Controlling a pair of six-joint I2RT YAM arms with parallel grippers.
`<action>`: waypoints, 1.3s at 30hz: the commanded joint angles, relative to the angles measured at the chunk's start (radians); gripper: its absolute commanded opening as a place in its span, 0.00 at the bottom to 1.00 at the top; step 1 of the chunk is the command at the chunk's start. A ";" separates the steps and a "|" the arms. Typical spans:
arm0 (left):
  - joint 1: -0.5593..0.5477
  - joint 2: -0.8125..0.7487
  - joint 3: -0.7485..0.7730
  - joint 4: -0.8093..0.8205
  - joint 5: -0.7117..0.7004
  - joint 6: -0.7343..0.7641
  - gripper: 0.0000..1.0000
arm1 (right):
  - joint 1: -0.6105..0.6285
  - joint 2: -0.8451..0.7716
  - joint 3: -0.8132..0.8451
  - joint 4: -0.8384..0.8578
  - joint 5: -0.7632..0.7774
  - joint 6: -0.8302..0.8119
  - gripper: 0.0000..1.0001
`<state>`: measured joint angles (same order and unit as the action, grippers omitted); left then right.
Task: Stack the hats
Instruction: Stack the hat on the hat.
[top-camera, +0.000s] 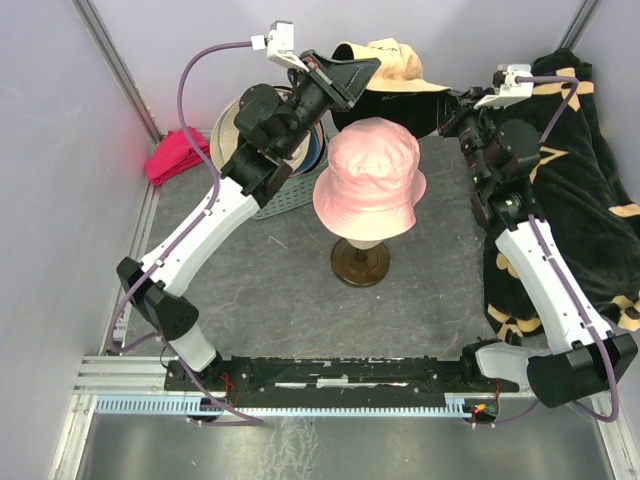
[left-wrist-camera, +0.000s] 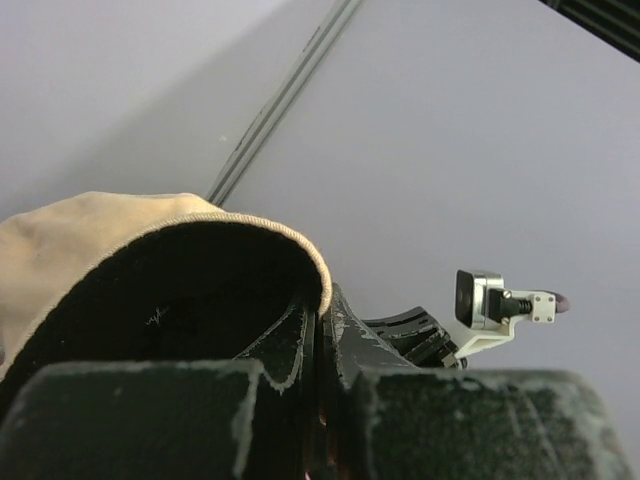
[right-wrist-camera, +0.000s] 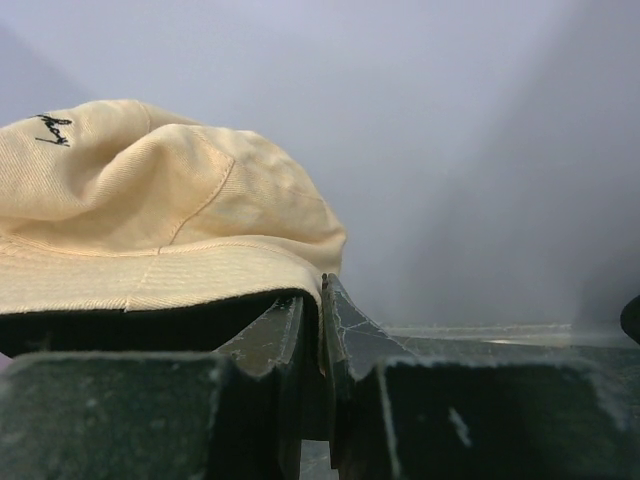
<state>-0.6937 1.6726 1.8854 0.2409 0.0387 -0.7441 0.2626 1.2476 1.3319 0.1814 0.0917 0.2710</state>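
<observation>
So right now both arms are reaching to the back of the table (top-camera: 270, 300) and they've got the tan hat (top-camera: 392, 62) strung up between them, well off the surface and close to the back wall. The left gripper (top-camera: 372, 72) is pinched tight on one edge of the brim; from its own camera the jaws (left-wrist-camera: 320, 300) are closed right down on the fabric, and you can see the tan outside curling over a black lining (left-wrist-camera: 180, 300). The right gripper (top-camera: 447, 100) has the opposite edge. Its jaws (right-wrist-camera: 322, 295) are nearly together with the brim caught between them, and the crown of the tan hat (right-wrist-camera: 150, 190) bulges up to the left of the fingers with a bit of dark stitched lettering on it. The pink hat (top-camera: 370, 180) is sitting on a stand with a round brown base (top-camera: 360, 265) in the middle of the table, just in front of and below the tan one, not touching it as far as I can see. Behind the left arm there's a round cream-rimmed heap (top-camera: 232, 122) in a grey mesh basket (top-camera: 290, 197). Could be more hats, honestly can't tell. There's a magenta cloth (top-camera: 178, 155) by the left wall and a big black cloth with beige marks (top-camera: 590, 190) piled along the right side.
</observation>
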 joint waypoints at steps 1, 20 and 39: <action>-0.002 -0.149 -0.014 0.127 0.025 0.061 0.03 | -0.028 -0.036 -0.031 0.009 0.126 -0.043 0.16; -0.038 -0.399 -0.317 0.239 -0.023 0.089 0.03 | -0.029 -0.138 -0.179 0.081 0.115 -0.016 0.17; -0.149 -0.456 -0.446 0.275 -0.099 -0.001 0.03 | -0.028 -0.248 -0.270 0.089 0.102 -0.019 0.16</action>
<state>-0.8124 1.2236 1.4330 0.4377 -0.0509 -0.7048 0.2337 1.0210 1.0630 0.2573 0.1623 0.2638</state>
